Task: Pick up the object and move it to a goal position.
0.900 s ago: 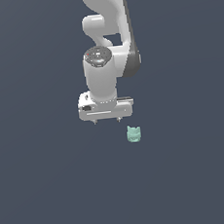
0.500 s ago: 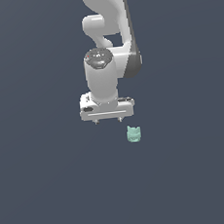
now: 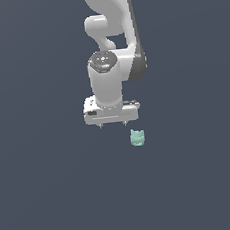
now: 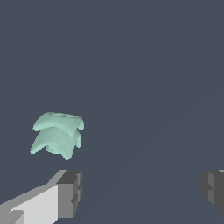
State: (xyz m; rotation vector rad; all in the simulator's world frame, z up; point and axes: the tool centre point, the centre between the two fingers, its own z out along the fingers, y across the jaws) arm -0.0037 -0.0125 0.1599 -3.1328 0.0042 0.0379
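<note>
The object (image 3: 137, 137) is a tiny pale mint-green lump with a notched, two-pointed top, resting on the dark grey floor. In the wrist view the object (image 4: 57, 134) looks like stacked chevron shapes, lying outside the finger gap, beyond one finger. My white gripper (image 3: 112, 125) hangs from the arm, pointing down, just toward the exterior view's left of the object and slightly above it. It is open, with nothing between its fingertips (image 4: 70, 192); the gripper (image 4: 140, 188) spans a wide gap.
The white arm (image 3: 112, 42) rises behind the gripper. Uniform dark grey floor (image 3: 55, 193) surrounds everything, with no other objects visible.
The gripper has lowered a little and edged toward the exterior view's right, nearer the object. The object has not moved.
</note>
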